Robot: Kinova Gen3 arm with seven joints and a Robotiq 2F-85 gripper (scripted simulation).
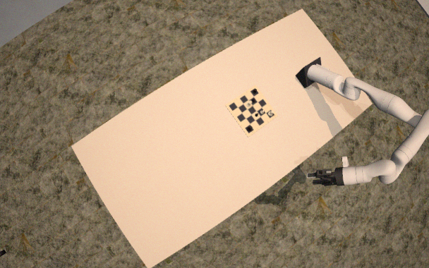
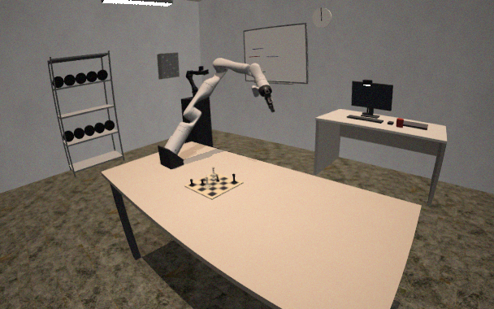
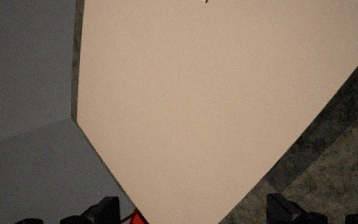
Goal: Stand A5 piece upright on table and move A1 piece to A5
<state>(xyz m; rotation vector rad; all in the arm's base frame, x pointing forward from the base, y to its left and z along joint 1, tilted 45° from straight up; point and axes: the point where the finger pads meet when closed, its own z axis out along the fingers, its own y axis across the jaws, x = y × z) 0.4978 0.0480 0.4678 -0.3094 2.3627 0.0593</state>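
Top view: gripper (image 1: 312,178) spread wide and holding nothing, off the table's (image 1: 174,183) long edge above the carpet (image 1: 82,56).

The arm (image 1: 393,102) rises from its black base (image 1: 307,72) at the table end, bends outward past the edge, and the gripper points back toward the table, well apart from the chessboard (image 1: 251,111). On the board, a pale piece (image 1: 248,104) sits near the middle, a small black piece (image 1: 257,114) is just beside two others (image 1: 262,112) close to the edge nearest the base. The letters on the board are too small to read, so which square is A5 or A1 cannot be told. In the exterior view the pieces (image 2: 216,177) look upright, but the glassy ones are unclear. The wrist view shows mostly bare table and the tips of the fingers.
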